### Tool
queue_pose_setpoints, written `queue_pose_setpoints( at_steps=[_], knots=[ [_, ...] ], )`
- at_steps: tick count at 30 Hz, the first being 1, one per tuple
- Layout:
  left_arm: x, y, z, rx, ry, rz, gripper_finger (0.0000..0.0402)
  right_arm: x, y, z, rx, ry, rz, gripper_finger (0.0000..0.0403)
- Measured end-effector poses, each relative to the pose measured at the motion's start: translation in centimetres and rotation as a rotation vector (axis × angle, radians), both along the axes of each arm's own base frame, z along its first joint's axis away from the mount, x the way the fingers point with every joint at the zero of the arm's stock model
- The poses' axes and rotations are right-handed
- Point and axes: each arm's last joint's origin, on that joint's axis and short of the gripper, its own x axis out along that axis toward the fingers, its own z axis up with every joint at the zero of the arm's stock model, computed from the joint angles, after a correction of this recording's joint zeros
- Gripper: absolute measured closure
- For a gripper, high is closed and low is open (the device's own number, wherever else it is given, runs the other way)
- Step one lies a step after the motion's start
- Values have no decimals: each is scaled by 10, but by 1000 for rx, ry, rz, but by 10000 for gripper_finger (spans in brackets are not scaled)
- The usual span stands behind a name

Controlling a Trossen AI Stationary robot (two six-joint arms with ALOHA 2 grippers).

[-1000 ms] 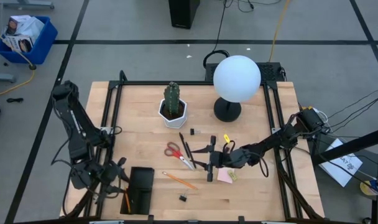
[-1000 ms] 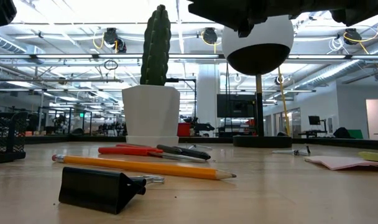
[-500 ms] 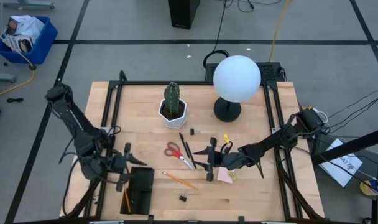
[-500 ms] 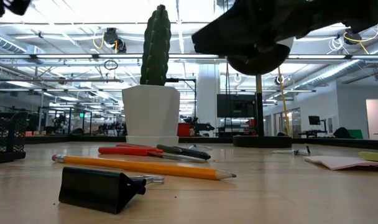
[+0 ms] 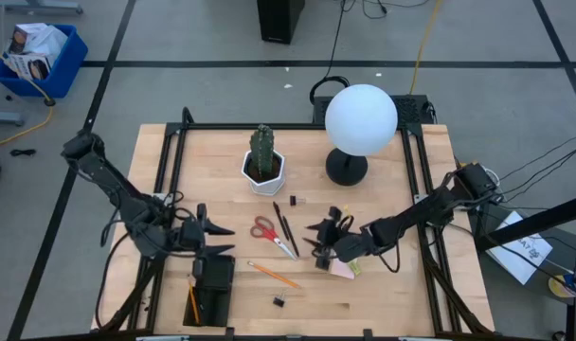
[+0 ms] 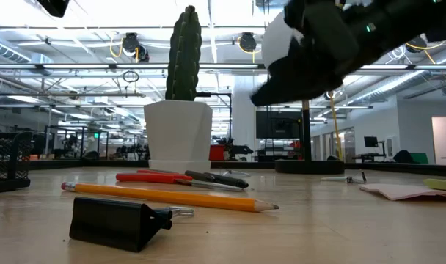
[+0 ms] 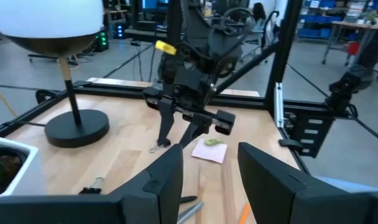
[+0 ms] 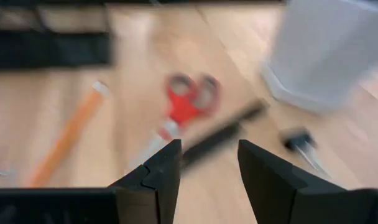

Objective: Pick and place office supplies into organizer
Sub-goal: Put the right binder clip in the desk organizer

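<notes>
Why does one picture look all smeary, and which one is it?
The right wrist view is smeared: the red-handled scissors, orange pencil and white plant pot all look streaky and soft. The high view stays crisp. In the low view, bright ceiling lights glare behind the tall green cactus.

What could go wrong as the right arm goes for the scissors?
The scissors lie right against two dark pens, so the open right gripper might catch or nudge a pen. The cactus pot stands just beyond them, and a long sweep could bump it. The right wrist view is blurred, so aim may be off.
</notes>
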Motion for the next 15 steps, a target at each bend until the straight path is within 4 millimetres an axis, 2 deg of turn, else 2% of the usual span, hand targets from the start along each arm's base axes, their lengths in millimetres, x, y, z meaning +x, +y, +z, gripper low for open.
queue_pose_setpoints(
  at_steps=[5,10,15],
  knots=[
    [3,4,0,-3,1,23,243,-20,-8,2,31,136,-99,248],
    [6,5,0,-15,10,-22,247,-41,-10,5,64,232,-177,220],
    [9,4,-3,-13,24,-47,248,-61,-16,-11,75,311,-303,185]
  ],
)
